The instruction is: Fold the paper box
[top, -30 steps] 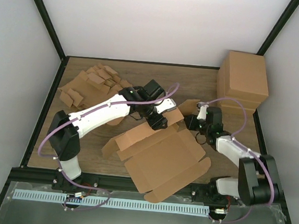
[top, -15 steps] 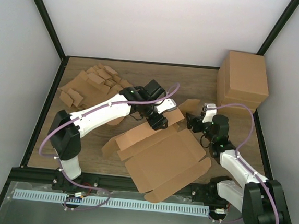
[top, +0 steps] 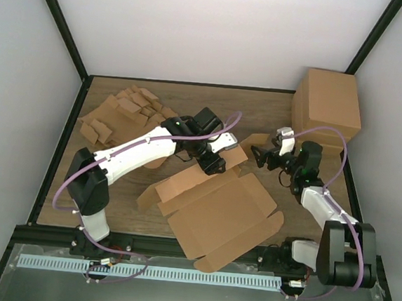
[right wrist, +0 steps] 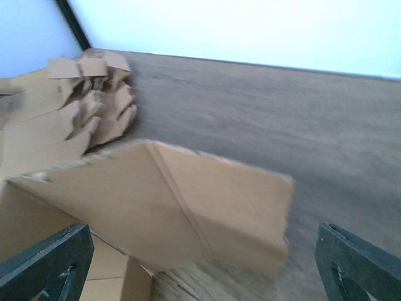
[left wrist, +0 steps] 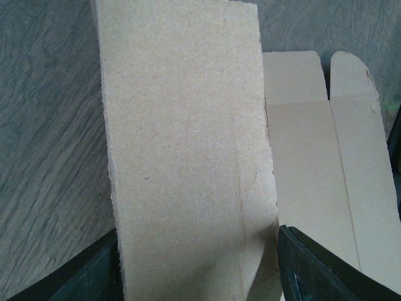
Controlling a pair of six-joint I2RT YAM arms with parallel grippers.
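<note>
A ragged heap of cardboard blanks lies at the far left of the desk. A tall block of cardboard boxes stands in the far right corner. Both are well apart from the work.

The paper box lies opened out in the middle of the desk, near the arms' bases, with its rounded tabs spread. Its rear flap stands up and fills most of the left wrist view.

The left arm reaches slantwise across from the near left. The left pincer sits at that flap, its fingers spread wide (the card spans the whole gap).

The right arm runs up the right side and points leftward. The right pincer gapes wide, holding nothing, just beside a raised corner flap that shows blurred in its wrist view.
</note>
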